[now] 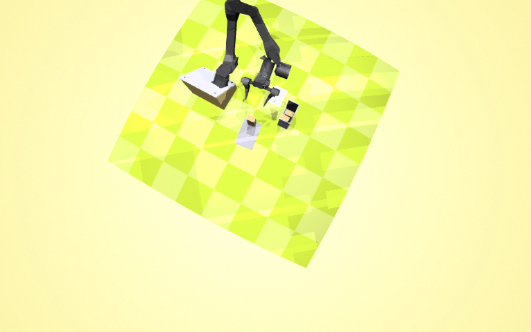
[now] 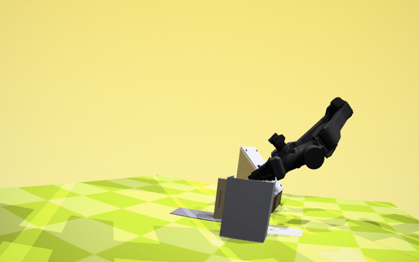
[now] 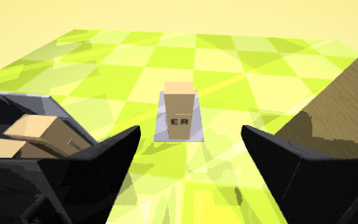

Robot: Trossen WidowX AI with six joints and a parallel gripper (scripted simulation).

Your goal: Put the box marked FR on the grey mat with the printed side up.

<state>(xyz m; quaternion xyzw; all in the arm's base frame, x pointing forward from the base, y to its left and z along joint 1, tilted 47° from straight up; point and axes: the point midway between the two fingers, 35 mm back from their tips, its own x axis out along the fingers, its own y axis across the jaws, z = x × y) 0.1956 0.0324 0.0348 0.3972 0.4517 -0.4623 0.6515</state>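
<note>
Pics v. bright, strong yellow cast. Hard-edged shadows & pale streaks on checkered floor (image 1: 243, 176) (image 2: 92, 237) (image 3: 219, 61); arm (image 1: 231, 37) (image 2: 312, 132) near-black in 2 views.

Our arm (image 1: 231, 37) (image 2: 312, 129) is black to dark grey all over, built of long, straight, slim links joined by chunkier, angular housings, with a stubby round drum (image 1: 283, 70) (image 2: 314, 157) standing out near the wrist. Our gripper (image 1: 255, 103) (image 3: 190, 130) is just as dark, with rounded knobs at either side in the top view and two smooth, wedge-shaped fingers that taper to narrow, blunt tips. In the exterior view we also show a small, blocky black piece (image 2: 276, 139) jutting up above the wrist.
</note>
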